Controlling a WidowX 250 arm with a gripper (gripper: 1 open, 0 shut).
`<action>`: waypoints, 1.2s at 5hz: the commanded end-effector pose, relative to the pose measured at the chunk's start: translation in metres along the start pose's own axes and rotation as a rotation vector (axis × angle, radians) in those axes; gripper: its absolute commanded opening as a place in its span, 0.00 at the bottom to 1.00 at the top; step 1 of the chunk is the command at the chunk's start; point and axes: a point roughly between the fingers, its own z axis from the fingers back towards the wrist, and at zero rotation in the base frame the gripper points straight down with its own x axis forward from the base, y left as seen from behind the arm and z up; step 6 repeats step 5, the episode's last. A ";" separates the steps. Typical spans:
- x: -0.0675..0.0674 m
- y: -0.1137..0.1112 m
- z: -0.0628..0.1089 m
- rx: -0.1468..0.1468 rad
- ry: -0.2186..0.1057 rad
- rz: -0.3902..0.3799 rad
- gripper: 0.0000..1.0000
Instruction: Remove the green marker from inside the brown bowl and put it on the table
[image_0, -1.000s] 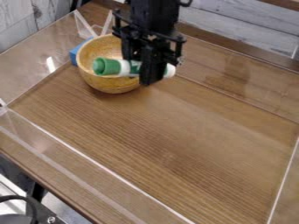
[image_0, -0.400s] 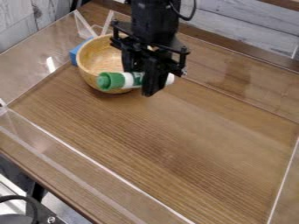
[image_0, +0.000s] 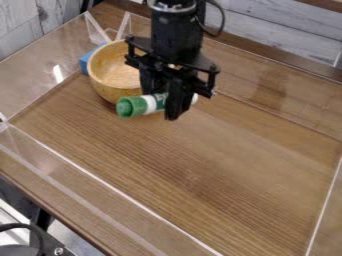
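Gripper (image_0: 170, 100) closed on the marker (image_0: 144, 105), its fingers clamped about the barrel. Arm (image_0: 174, 50) enters from the top of the view and reaches downward, dark in finish. Marker lies crosswise in the grip, its green cap pointing to the left of the view and toward the camera; a pale section shows beyond the fingers on the right. Position of the marker: outside the cavity of the bowl (image_0: 112, 75), at the near right side of it as viewed. Whether marker and bowl touch cannot be determined. Bowl is light brown, upright on the table (image_0: 187, 175), near its far left part, partly hidden by the arm and the marker. Blue item (image_0: 86, 63) noted just beside the bowl, on its left; identity not established. Table surface is brown wood grain.
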 end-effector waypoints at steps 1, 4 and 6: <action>0.002 -0.001 0.006 0.005 -0.063 0.027 0.00; 0.001 -0.005 -0.004 -0.004 -0.079 0.033 0.00; -0.001 -0.006 -0.006 -0.010 -0.081 0.027 0.00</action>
